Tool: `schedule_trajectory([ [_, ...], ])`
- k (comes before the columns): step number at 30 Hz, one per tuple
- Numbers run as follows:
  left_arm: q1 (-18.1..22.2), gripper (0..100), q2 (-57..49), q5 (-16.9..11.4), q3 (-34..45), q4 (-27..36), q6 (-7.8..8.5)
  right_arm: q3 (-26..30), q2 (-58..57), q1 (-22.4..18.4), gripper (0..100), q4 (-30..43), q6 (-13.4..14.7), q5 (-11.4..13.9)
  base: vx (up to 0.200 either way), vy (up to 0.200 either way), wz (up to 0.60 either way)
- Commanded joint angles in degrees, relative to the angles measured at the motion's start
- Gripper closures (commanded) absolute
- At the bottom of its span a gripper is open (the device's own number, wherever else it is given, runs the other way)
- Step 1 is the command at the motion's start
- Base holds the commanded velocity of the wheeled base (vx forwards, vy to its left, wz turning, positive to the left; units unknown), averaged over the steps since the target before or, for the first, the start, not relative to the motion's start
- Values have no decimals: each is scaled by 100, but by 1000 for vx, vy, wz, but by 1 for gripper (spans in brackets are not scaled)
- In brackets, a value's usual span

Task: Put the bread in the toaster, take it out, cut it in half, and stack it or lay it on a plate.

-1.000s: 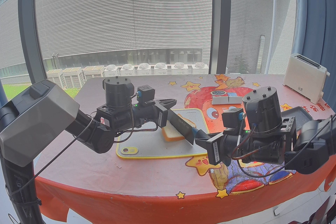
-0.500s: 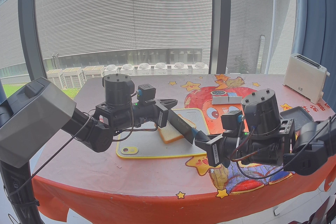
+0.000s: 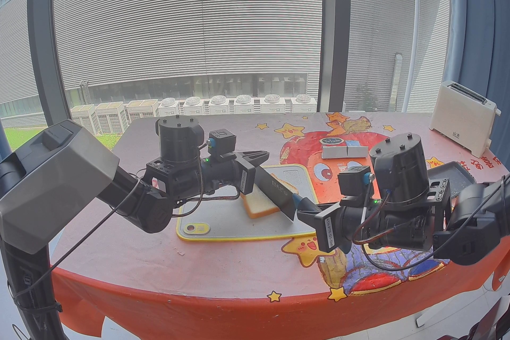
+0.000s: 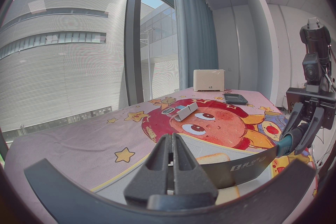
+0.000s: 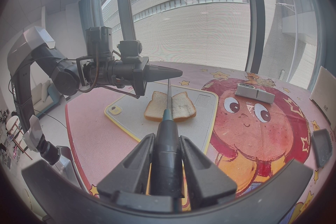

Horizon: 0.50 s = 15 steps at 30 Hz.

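one slice of bread (image 3: 258,205) lies flat on the pale, yellow-rimmed cutting board (image 3: 223,223), which sits near the middle of the table (image 3: 212,264) on its cartoon cloth. the right gripper (image 3: 305,208) comes in low from the robot's right, and its jaws are clamped around the dark handle of the knife (image 3: 273,191). the blade reaches out over the board, edge down, and crosses the middle of the slice. in the right wrist view the blade (image 5: 169,93) splits the bread (image 5: 170,106) into two near-equal sides, but whether the slice is cut through cannot be told. the left gripper (image 3: 259,156) hangs level over the far end of the blade with its jaws pressed together, and whether they touch the steel cannot be told. well apart from the board, at the table's far right corner, stands the cream toaster (image 3: 463,117). a dark rectangular plate (image 3: 458,172) lies in front of it, partly behind the right arm. a small white-and-grey block (image 3: 344,151) rests on the cloth just beyond the board.
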Motion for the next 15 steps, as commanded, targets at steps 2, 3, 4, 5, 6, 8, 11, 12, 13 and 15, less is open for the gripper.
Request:
schedule_trajectory([
  [2, -5, 100, 51, 3, 19, 45, 8, 4, 29, 6, 100, 3, -5, 1, 0, 0, 0],
  [3, -5, 100, 34, 3, 2, 45, 8, 4, 38, 6, 100, -23, -5, 1, 0, 0, 0],
  [4, 4, 100, 7, 3, -16, 54, 8, 4, 47, 6, 100, -41, 4, 1, 0, 0, 0],
  [5, 4, 100, -28, 3, -34, 63, -1, 4, 47, 6, 100, -41, 4, 1, 0, 0, 0],
  [6, -5, 100, -37, 3, -42, 72, -1, 4, 55, 6, 100, -41, 4, 1, 0, 0, 0],
  [8, -5, 100, -133, 3, -60, 89, -1, -5, 47, 14, 100, -41, 4, 1, 0, 0, 0],
  [11, -5, 100, -230, 3, -60, 142, -1, -32, -15, 23, 100, -49, 22, 1, 0, 0, 0],
  [12, 4, 100, -230, 3, -51, 142, -1, -32, -41, 23, 100, -49, 22, 1, 0, 0, 0],
  [13, 4, 100, -212, 3, -51, 142, -1, -49, -77, 23, 100, -58, 30, 1, 0, 0, 0],
  [15, -5, 100, -186, 3, -16, 142, -1, -49, -129, 14, 100, -49, 30, 1, 0, 0, 0],
])
